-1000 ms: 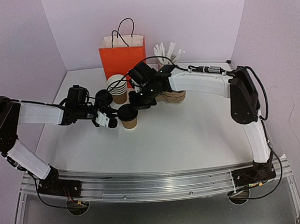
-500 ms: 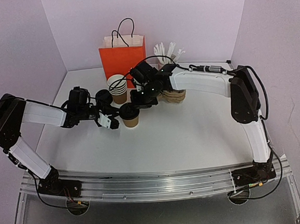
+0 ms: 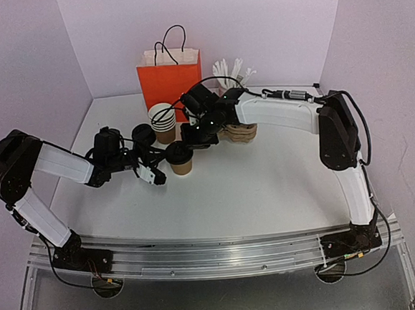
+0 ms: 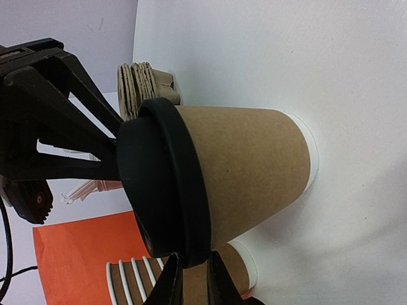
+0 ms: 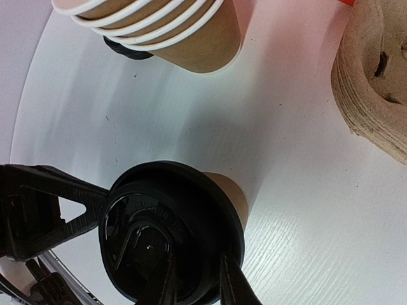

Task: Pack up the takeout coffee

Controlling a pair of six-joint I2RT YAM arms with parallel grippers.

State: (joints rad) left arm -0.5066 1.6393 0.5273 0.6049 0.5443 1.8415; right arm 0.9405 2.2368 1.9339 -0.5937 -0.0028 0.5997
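The takeout coffee [image 3: 181, 161], a brown paper cup with a black dome lid, stands upright on the white table. In the left wrist view the takeout coffee [image 4: 248, 168] fills the frame, and my left gripper [image 4: 194, 283] has its two fingers pinched on the lid's rim from the cup's left side. The left gripper [image 3: 157, 175] sits low beside the cup. My right gripper [image 3: 190, 140] reaches in from behind. In the right wrist view the right gripper [image 5: 198, 283] is shut on the far rim of the lid, one finger on top of the takeout coffee [image 5: 172, 232].
An orange paper bag [image 3: 169, 82] stands at the back. A stack of lidless cups [image 3: 163, 121] and loose black lids [image 3: 142, 134] sit just behind the coffee. Stacked cardboard carriers [image 3: 240, 132] lie to the right, with white cutlery [image 3: 233, 72] behind them.
My left gripper has slid nearer and lower beside the cup, and its fingers have narrowed onto the lid rim. The right arm and the cup have stayed put.
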